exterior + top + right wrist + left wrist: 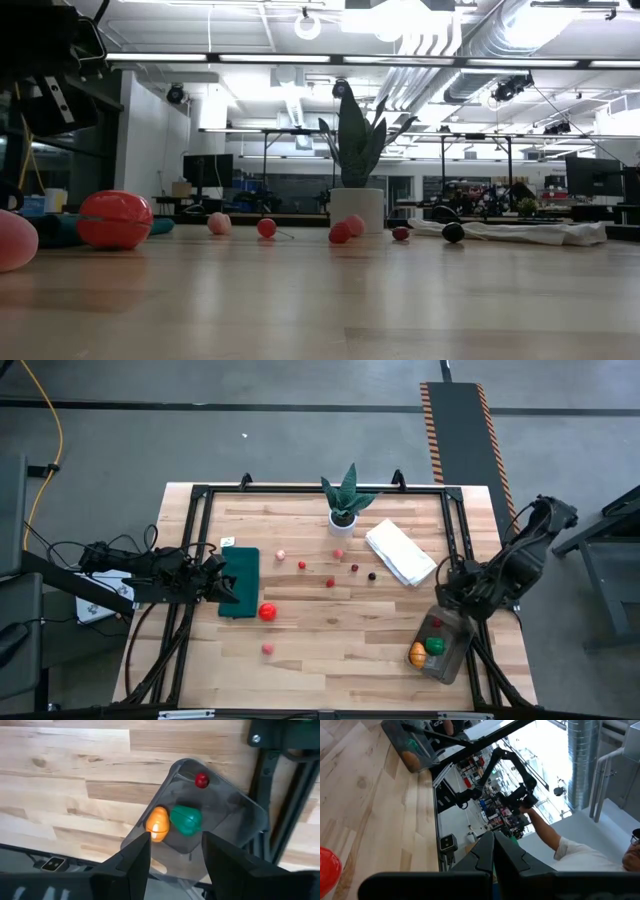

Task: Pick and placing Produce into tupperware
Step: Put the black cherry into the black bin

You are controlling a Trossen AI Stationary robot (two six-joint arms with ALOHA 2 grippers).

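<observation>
Where the pale wood-plank tabletop [330, 630] is seen from above, it is framed by black rails and set on a grey floor; a hall with ceiling lights and ducts is shown by the low and left wrist views. A potted plant [344, 498], a folded white cloth [400, 553] and a dark green mat [240, 581] are on the table, with small red and pink produce [330, 582] scattered mid-table and a red tomato [267, 612] beside the mat. The left end effector [225, 585] is closed and empty over the mat. The right end effector [175, 851] is held half open, empty, above the tupperware [227, 805] at the near right corner. The high and right wrist views reveal an orange fruit [157, 824], a green vegetable [186, 820] and a red berry [201, 780] inside. A person's arm [547, 832] is shown only by the left wrist view
</observation>
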